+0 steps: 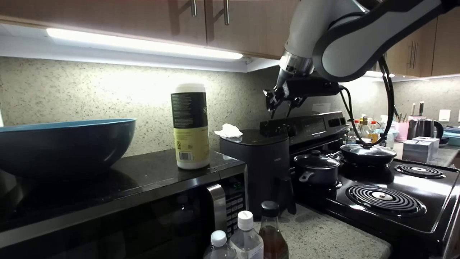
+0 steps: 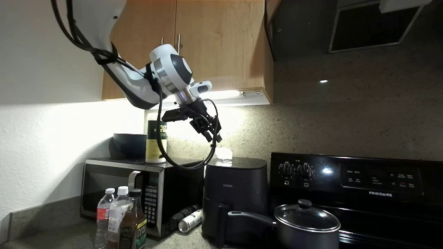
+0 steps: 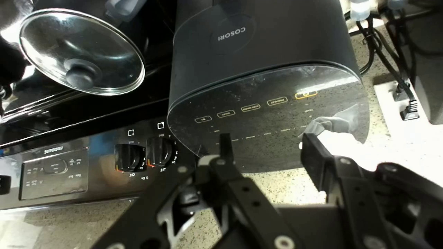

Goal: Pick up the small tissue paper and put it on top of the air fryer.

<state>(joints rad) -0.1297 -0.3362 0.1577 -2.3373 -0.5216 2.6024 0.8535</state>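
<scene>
The small tissue paper, a white crumpled wad, lies on the flat top of the black air fryer, near its back edge on the microwave side. The tissue shows in both exterior views and in the wrist view, overexposed there. The air fryer also shows in all views. My gripper is open with nothing between its fingers. It hangs above the air fryer, apart from the tissue. In the wrist view one finger covers a bit of the tissue's edge.
A microwave beside the air fryer carries a wipes canister and a dark bowl. Bottles stand in front. A lidded pot sits on the stove. Upper cabinets are behind the arm.
</scene>
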